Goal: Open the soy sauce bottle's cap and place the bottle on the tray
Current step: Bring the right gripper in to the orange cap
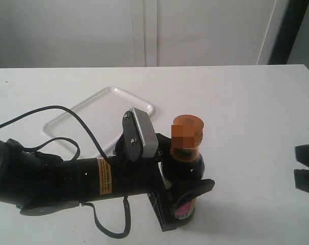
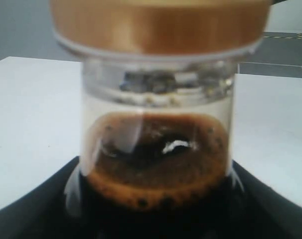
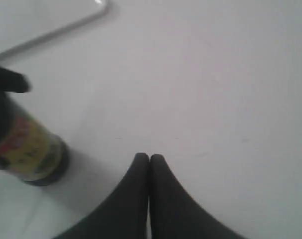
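The soy sauce bottle (image 1: 187,162) stands upright on the white table near its front edge, and my left gripper (image 1: 189,198) is shut on its labelled lower body. Its amber cap (image 1: 186,131) sits closed on top. In the left wrist view the clear neck with dark liquid (image 2: 158,164) fills the picture under the cap (image 2: 158,25), with black fingers (image 2: 31,209) on both sides. The white tray (image 1: 144,106) lies behind the bottle to the left. My right gripper (image 3: 149,158) is shut on nothing, off to the bottle's (image 3: 31,149) right.
The left arm's black cable (image 1: 68,115) loops over the table and the tray's near corner. The right gripper (image 1: 306,171) shows at the right edge of the exterior view. A tray rim (image 3: 51,32) shows far off in the right wrist view.
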You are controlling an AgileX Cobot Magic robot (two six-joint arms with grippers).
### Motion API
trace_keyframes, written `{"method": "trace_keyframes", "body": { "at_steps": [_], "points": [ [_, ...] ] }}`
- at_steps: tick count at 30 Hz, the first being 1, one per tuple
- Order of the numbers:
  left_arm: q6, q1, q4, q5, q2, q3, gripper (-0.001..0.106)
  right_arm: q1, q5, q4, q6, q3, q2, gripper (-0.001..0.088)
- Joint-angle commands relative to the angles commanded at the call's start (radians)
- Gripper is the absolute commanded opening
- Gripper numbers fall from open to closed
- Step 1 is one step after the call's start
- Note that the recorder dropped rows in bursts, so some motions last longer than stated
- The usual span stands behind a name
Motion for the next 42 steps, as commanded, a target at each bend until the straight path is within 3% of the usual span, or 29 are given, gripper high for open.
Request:
{"method": "trace_keyframes", "body": {
  "at_steps": [4, 9, 13, 20, 42],
  "points": [
    [0.000, 0.000, 0.005, 0.000, 0.000, 0.000, 0.000, 0.000, 0.141, 0.250, -0.149, -0.008, 0.021, 0.0000],
    [0.006, 0.000, 0.007, 0.000, 0.000, 0.000, 0.000, 0.000, 0.422, 0.478, -0.266, -0.008, 0.203, 0.0000],
    [0.011, 0.000, 0.007, 0.000, 0.000, 0.000, 0.000, 0.000, 0.480, 0.626, -0.326, -0.008, 0.291, 0.0000],
    [0.011, 0.000, 0.007, 0.000, 0.000, 0.000, 0.000, 0.000, 0.480, 0.639, -0.324, -0.008, 0.308, 0.0000],
    [0.011, 0.000, 0.013, 0.000, 0.000, 0.000, 0.000, 0.140, 0.322, 0.649, -0.272, -0.008, 0.318, 0.0000]
  ]
}}
